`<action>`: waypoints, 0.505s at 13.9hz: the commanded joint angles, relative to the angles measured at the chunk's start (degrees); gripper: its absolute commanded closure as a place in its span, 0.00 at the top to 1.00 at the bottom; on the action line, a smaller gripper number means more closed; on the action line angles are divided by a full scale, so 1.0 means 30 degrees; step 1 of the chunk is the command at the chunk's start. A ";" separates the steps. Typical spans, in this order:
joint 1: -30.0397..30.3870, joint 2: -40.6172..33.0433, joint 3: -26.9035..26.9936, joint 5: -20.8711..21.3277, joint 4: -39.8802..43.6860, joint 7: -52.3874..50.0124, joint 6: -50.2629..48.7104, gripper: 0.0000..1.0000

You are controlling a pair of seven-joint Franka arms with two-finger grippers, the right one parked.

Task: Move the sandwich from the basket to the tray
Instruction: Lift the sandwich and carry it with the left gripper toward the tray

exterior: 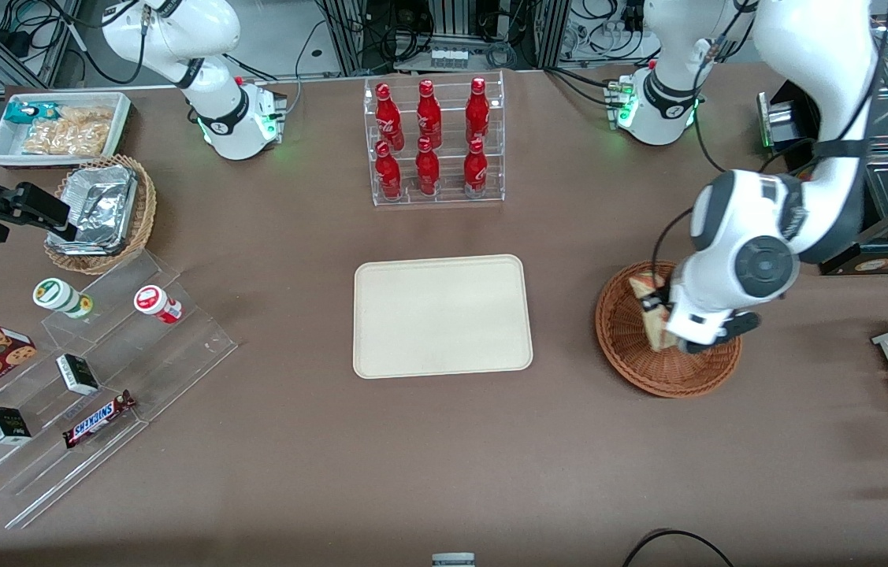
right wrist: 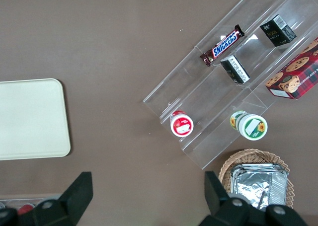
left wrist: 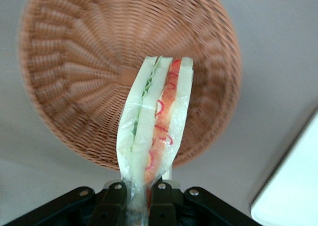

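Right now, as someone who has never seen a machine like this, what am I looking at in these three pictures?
Two white robot arms stand at a brown table. One picture looks down from the front; the other two come from cameras on the arms' wrists. The working arm's hand hangs above the round reddish-brown wicker basket, shut on a clear-wrapped triangular sandwich. Beside the basket lies a flat cream-beige tray, with nothing on it. Red bottles, snacks and foil containers lie around.
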 commanded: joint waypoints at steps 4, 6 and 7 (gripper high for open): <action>-0.3430 0.3199 -0.0509 -0.0300 0.4177 -0.1915 -0.0185 0.05; -0.4952 0.4313 -0.0509 -0.0327 0.5439 -0.3353 -0.0156 0.05; -0.5423 0.4840 -0.0509 -0.0415 0.6141 -0.3997 -0.0156 0.04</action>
